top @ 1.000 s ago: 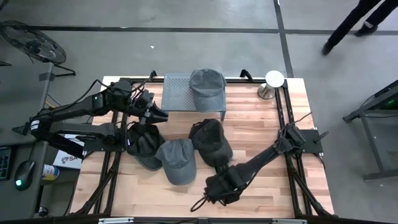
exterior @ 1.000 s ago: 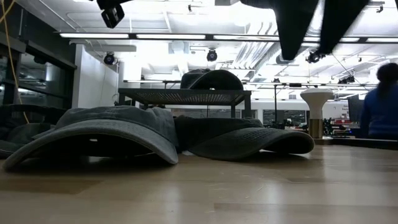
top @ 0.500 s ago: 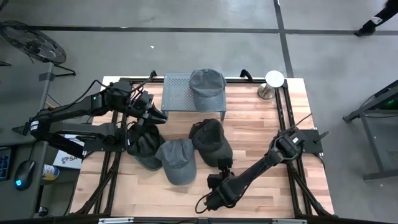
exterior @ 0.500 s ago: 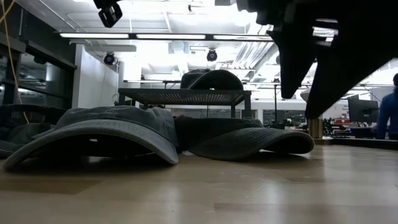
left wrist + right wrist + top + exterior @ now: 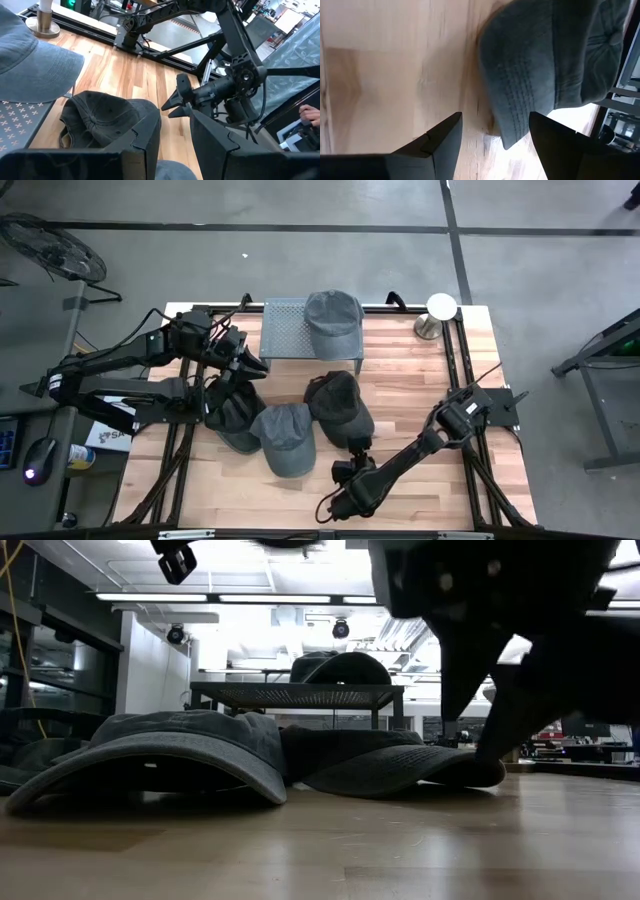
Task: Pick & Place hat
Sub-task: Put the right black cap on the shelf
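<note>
Reaching low over the front of the table (image 5: 420,395), the right gripper (image 5: 357,451) points its spread, empty fingers at the brim of the dark cap (image 5: 338,406) lying in the middle. That cap looks light and floppy, soft cloth in the crown with only the brim holding any shape, so I'd judge the brim edge the sensible place to pinch; a grab at the crown would likely just bunch fabric. 2 more caps lie beside it, a grey cap (image 5: 282,437) touching its left side and another dark one (image 5: 228,415) further left, while a 4th cap (image 5: 333,320) sits on the mesh rack (image 5: 283,330) at the back. The left gripper (image 5: 247,362) hangs above the left caps, slightly parted and carrying nothing.

From overhead I can't judge height; the low view shows the right fingers nearly down at board level, and the right wrist view shows the stitched brim (image 5: 520,95) lying between them.
</note>
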You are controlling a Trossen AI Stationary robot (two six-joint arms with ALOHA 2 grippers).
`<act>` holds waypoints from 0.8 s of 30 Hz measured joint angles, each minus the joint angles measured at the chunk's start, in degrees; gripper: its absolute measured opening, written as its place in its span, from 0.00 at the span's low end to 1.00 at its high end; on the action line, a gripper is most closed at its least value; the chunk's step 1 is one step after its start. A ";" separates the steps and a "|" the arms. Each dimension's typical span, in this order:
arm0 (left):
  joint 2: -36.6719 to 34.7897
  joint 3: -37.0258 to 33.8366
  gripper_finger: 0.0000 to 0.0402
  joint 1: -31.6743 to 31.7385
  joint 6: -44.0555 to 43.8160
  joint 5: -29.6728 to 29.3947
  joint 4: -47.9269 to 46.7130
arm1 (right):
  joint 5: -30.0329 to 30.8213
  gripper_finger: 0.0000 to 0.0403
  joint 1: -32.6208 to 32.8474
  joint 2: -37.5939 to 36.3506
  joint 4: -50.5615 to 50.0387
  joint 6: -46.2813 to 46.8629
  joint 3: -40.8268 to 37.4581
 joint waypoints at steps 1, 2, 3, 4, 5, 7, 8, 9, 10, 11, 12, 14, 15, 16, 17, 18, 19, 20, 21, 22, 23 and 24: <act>0.00 0.00 0.27 0.01 -0.12 0.00 0.00 | 0.00 0.55 -0.16 0.24 -0.23 -0.17 0.00; 0.00 0.00 0.27 0.01 -0.21 0.02 -0.01 | 0.15 0.55 -0.35 0.50 -0.48 -0.37 0.00; 0.00 0.00 0.27 0.00 -0.23 0.03 -0.02 | 0.69 0.55 -0.61 0.76 -0.64 -0.39 0.00; 0.00 0.00 0.27 0.02 -0.23 0.03 -0.02 | 1.33 0.55 -0.91 1.04 -0.78 -0.33 0.00; 0.00 0.00 0.27 0.02 -0.23 0.04 -0.02 | 1.80 0.55 -1.23 1.28 -0.86 -0.13 0.00; 0.00 0.00 0.27 0.02 -0.23 0.02 0.00 | 2.13 0.55 -1.88 1.39 -0.84 0.32 0.00; 0.00 0.00 0.27 0.00 -0.23 0.04 -0.02 | 2.19 0.55 -2.21 1.39 -0.84 0.57 0.00; 0.00 0.00 0.27 0.02 -0.23 0.04 -0.02 | 2.24 0.55 -2.51 1.39 -0.84 0.71 0.00; 0.00 0.00 0.27 0.01 -0.24 0.03 -0.02 | 2.24 0.55 -2.87 1.39 -0.84 0.66 0.00; 0.00 0.00 0.27 0.01 -0.24 0.03 0.00 | 2.37 0.55 -3.19 1.39 -0.85 0.57 0.00; 0.00 0.00 0.27 0.00 -0.24 0.04 -0.01 | 2.66 0.55 -3.48 1.39 -0.86 0.37 0.00; 0.00 0.00 0.27 0.02 -0.24 0.04 -0.01 | 3.03 0.55 -4.18 1.39 -0.84 -0.42 0.00; 0.00 0.00 0.27 0.02 -0.25 0.02 0.00 | 3.09 0.55 -4.60 1.39 -0.79 -0.62 0.00; 0.00 0.00 0.27 0.02 -0.24 0.03 0.00 | 3.16 0.55 -5.03 1.39 -0.64 -0.81 0.00; 0.00 0.00 0.27 0.02 -0.25 0.03 -0.01 | 3.30 0.54 -5.45 1.39 -0.43 -0.87 0.00; 0.00 0.00 0.27 0.02 -0.24 0.02 0.00 | 3.35 0.53 -5.85 1.39 -0.28 -0.91 0.00; 0.00 0.00 0.27 0.00 -0.24 0.02 0.00 | 3.18 0.52 -6.26 1.39 -0.12 -0.99 0.00; 0.00 0.00 0.27 0.02 -0.25 0.02 0.00 | 2.92 0.52 -6.61 1.39 0.20 -1.25 0.00; 0.00 0.00 0.27 0.02 -0.25 0.03 0.00 | 2.72 0.51 -6.93 1.39 0.60 -1.95 0.00; 0.00 0.00 0.27 0.02 -0.25 0.02 0.00 | 2.43 0.50 -7.30 1.39 1.13 -2.91 0.00; 0.00 0.00 0.27 0.02 -0.25 0.02 -0.01 | 2.20 0.49 -7.65 1.39 1.82 -3.60 0.00; 0.00 0.00 0.27 0.02 -0.25 0.02 0.00 | 2.03 0.48 -7.94 1.39 2.60 -4.39 0.00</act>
